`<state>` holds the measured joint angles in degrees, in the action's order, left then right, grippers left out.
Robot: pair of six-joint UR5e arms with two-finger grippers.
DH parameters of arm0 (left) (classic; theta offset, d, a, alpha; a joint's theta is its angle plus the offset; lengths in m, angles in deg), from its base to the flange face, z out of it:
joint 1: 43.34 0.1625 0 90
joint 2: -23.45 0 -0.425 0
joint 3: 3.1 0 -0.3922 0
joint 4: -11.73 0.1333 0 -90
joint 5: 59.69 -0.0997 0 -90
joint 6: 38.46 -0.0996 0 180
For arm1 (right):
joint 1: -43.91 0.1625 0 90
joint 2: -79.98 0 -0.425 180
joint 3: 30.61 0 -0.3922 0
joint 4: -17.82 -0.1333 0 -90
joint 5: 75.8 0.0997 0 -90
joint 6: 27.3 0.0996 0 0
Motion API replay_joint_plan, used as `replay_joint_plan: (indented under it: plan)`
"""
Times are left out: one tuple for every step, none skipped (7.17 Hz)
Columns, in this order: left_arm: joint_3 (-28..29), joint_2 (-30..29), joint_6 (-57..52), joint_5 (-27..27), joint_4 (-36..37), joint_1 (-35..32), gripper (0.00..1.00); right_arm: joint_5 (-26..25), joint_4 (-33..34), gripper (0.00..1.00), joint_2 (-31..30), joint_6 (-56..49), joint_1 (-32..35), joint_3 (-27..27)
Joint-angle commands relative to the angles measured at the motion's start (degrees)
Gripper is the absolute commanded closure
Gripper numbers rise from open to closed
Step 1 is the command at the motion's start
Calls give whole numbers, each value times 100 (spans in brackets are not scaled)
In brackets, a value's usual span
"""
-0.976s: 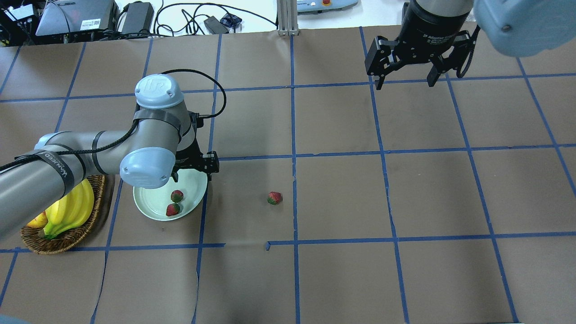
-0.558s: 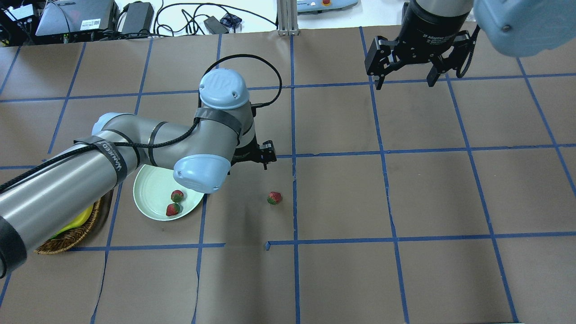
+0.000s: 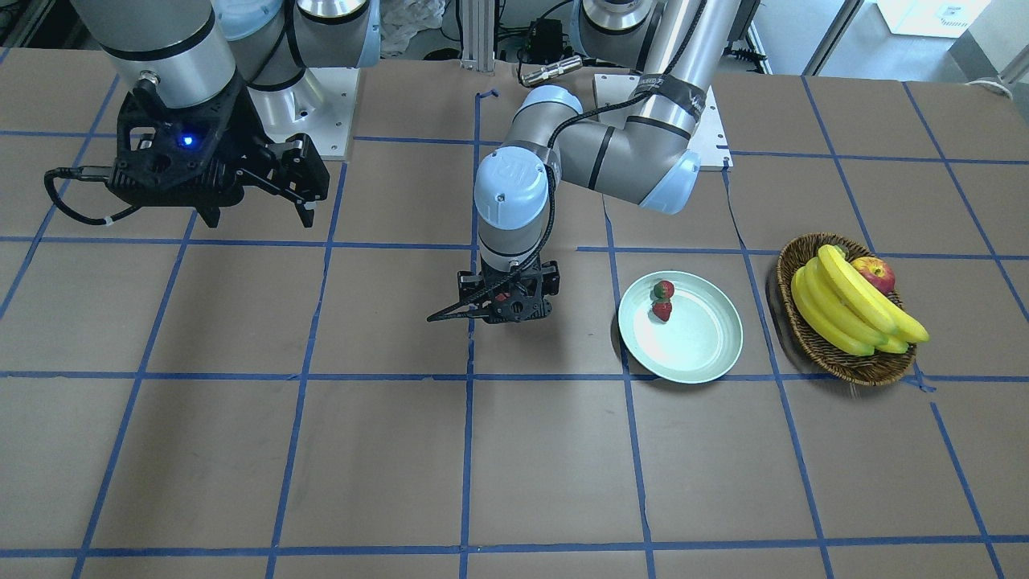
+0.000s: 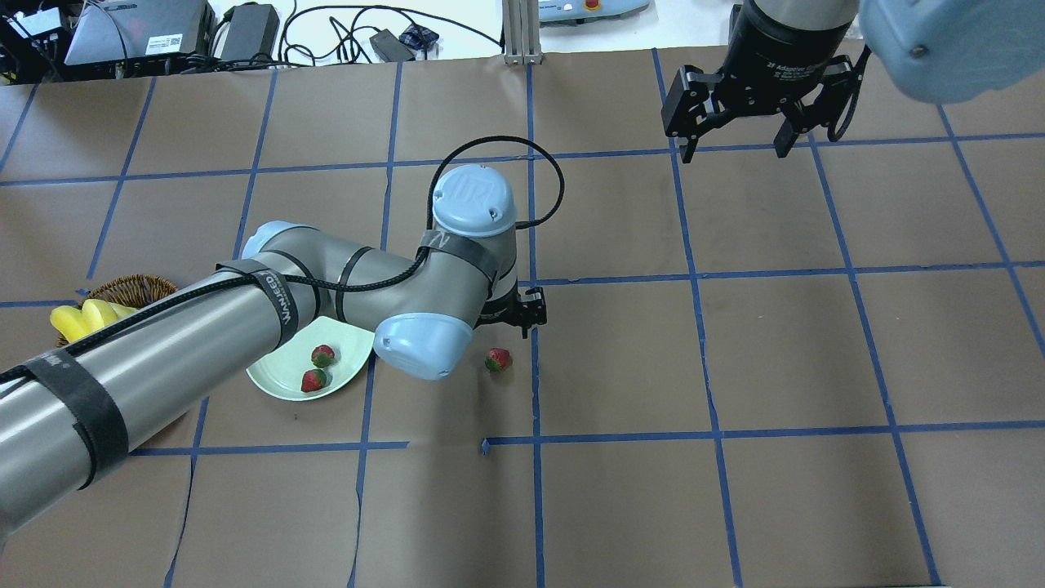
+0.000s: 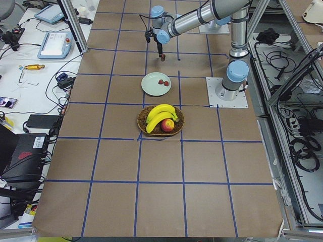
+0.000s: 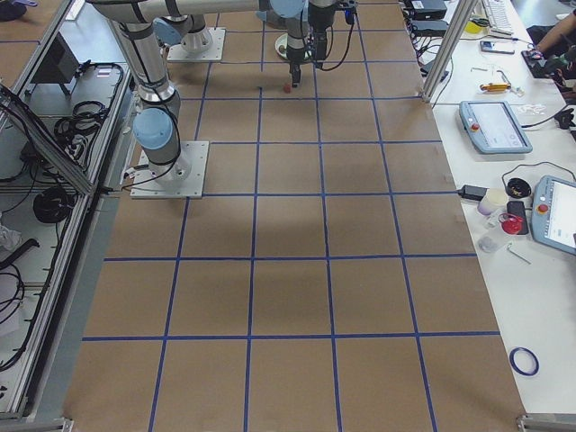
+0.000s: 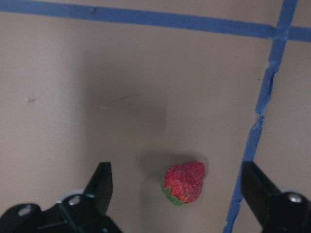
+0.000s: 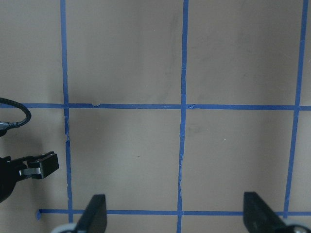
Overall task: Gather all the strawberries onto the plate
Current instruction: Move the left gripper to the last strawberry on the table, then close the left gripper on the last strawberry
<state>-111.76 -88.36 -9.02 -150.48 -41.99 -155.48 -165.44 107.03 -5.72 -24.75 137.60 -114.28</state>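
Note:
Two strawberries [image 4: 323,355] [image 4: 313,380] lie in the pale green plate [image 4: 277,377], which my left arm partly covers. The plate [image 3: 683,346] shows whole in the front view. The third strawberry [image 4: 498,359] lies on the brown paper to the plate's right, beside a blue tape line. My left gripper [image 7: 177,177] is open and empty, right over this strawberry [image 7: 184,182], which sits between the two fingers [image 7: 102,182] in the wrist view. My right gripper [image 4: 735,147] is open and empty at the far right, well away from the fruit.
A wicker basket [image 3: 836,354] with bananas [image 3: 844,310] and an apple [image 3: 875,272] stands beside the plate, on the side away from the loose strawberry. Blue tape lines grid the brown paper. Cables and devices lie beyond the far table edge.
My left arm has swung from over the plate rightward to above the loose strawberry. The strawberries and the right arm have not moved.

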Motion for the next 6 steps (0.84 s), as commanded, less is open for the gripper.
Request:
replay_joint_plan:
  plan:
    - [-145, -122, 54, 27, 333, -53, 17, 16, 0, 0, 0, 0, 0, 0]
    - [-207, -149, 54, 18, 388, -53, 25, -10, 0, 0, 0, 0, 0, 0]
    - [-234, -140, 54, 9, 388, -53, 34, -10, 0, 0, 0, 0, 0, 0]
    - [-269, -149, 54, 9, 388, -53, 44, -10, 0, 0, 0, 0, 0, 0]
    - [-339, -140, 45, 9, 388, -53, 51, -10, 0, 0, 0, 0, 0, 0]
    - [-357, -123, 36, 18, 388, -53, 60, -10, 0, 0, 0, 0, 0, 0]
